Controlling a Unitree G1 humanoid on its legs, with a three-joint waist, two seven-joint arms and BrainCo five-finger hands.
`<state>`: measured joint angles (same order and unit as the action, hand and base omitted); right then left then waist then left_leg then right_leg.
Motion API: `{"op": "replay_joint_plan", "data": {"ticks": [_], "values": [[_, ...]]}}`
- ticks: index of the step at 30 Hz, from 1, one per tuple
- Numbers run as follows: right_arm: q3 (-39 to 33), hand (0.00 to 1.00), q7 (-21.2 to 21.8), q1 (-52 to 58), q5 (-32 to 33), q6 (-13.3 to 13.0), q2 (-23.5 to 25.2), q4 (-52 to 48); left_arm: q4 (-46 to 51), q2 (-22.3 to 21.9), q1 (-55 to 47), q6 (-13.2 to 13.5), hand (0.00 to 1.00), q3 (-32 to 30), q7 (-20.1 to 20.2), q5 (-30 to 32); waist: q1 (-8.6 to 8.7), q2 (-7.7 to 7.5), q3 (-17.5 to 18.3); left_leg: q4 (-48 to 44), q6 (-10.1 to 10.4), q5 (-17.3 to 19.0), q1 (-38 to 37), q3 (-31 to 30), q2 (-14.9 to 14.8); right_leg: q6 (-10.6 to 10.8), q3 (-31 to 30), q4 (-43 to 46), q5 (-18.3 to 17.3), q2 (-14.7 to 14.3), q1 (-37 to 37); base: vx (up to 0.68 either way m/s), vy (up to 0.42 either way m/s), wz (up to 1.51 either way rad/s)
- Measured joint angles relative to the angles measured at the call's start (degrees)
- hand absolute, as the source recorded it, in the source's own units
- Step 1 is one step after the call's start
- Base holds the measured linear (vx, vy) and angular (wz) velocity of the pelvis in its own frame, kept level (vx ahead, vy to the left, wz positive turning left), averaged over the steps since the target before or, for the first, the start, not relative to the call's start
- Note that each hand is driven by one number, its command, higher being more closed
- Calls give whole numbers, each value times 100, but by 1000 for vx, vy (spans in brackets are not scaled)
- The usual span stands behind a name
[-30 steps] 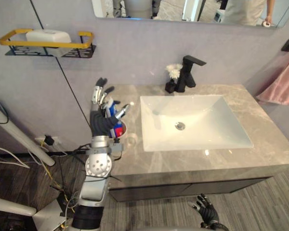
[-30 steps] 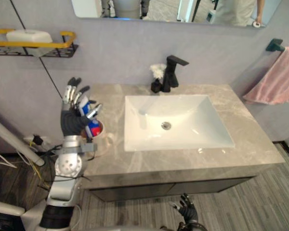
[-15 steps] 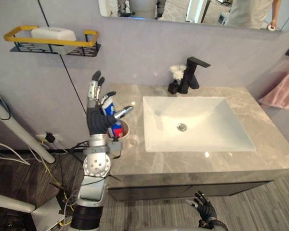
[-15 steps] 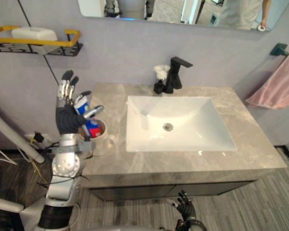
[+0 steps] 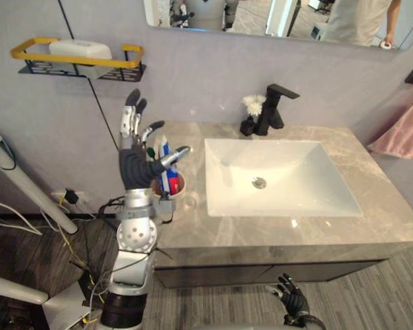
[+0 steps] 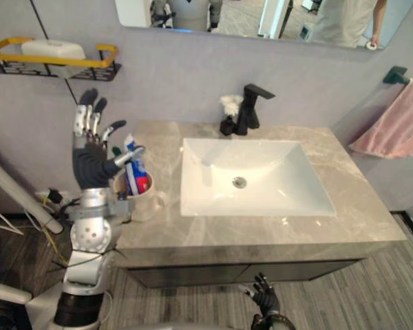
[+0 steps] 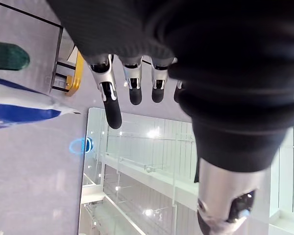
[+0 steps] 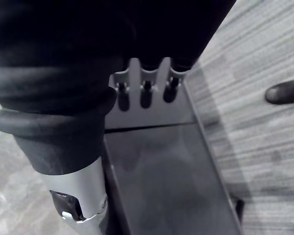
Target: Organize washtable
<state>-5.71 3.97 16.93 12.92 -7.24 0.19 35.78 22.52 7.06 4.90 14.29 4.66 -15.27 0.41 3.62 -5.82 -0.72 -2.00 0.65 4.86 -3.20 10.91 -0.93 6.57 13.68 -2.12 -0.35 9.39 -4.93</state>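
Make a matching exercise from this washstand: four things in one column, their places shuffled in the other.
Things:
1. soap
2. tap
3. towel
4. cup

Places:
A. on the counter, left of the basin
B. on the wall shelf
C. hanging at the right
D. behind the basin

Pairs: 1-B, 2-D, 3-C, 4-A

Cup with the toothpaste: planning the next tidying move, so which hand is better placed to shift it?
Left. The left hand is open right beside the cup at the countertop's left end, toothpaste standing in it. The right hand hangs low, in front of the cabinet.
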Motion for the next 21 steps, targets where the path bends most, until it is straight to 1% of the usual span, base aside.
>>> {"op": "replay_joint_plan", "data": {"ticks": [6,9,15,17,21], "values": [[-5,0,-4,-73,-1,0,0,-2,18,-2,11,8,0,-44,-10,-26,11,-1,0,23,-8,-34,-6,-53,6,-10,48,16,-5,-1,-20,-15,-15,4],[-7,0,-4,-97,-1,0,0,-4,156,-3,8,9,0,-101,-11,-124,13,-1,-2,179,-1,-132,-67,-88,13,-34,74,56,-20,-7,-8,-32,-24,6],[-16,0,-6,-147,-2,1,0,-9,478,-25,-241,194,0,-518,13,-455,5,-14,-68,225,12,-167,-64,-150,17,-70,153,86,-47,-26,-1,-37,-25,5],[-15,0,-6,-149,-2,3,0,-9,486,-43,-389,194,0,-595,17,-594,-3,0,-77,261,11,-193,-65,-187,23,-75,196,86,-52,-25,-5,-7,-20,11],[-44,0,-7,-183,-2,5,1,-8,496,-229,-635,194,0,-851,28,-873,-19,37,-138,391,7,-286,-66,-299,52,-76,309,84,-53,-22,-22,3,-19,15]]}}
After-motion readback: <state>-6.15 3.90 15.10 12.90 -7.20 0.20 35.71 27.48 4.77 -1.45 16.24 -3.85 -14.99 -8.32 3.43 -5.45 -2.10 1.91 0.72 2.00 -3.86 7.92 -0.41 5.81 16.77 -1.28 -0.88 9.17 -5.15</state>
